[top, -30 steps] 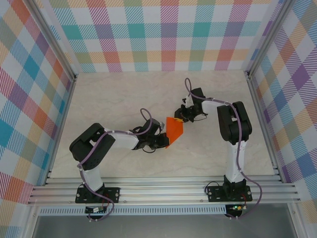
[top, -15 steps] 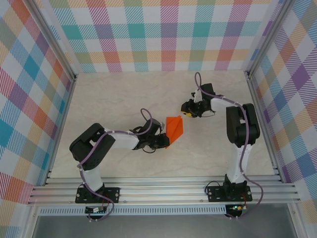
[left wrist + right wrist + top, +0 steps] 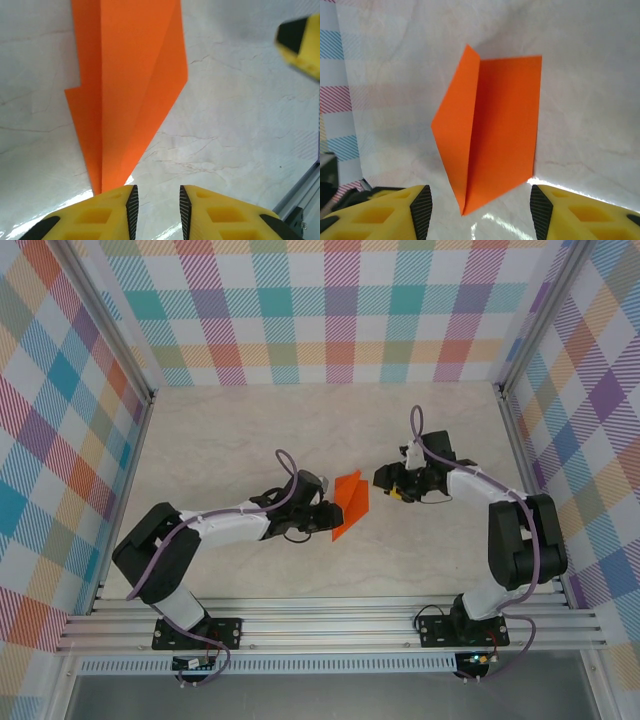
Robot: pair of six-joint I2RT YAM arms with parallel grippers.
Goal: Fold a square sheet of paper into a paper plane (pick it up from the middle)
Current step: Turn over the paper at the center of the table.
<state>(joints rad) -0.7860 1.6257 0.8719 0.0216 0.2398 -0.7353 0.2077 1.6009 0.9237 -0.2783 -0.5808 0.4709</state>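
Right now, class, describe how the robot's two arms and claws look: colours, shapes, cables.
The left arm and right arm have white and black segments, each with a purple cable looping along it. The left claw and right claw each have two blocky yellow fingers with cut-out pockets and black ribbed pads.

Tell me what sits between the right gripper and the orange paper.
Bare table, in the top external view: the right gripper stands just clear of the orange paper, nothing between.
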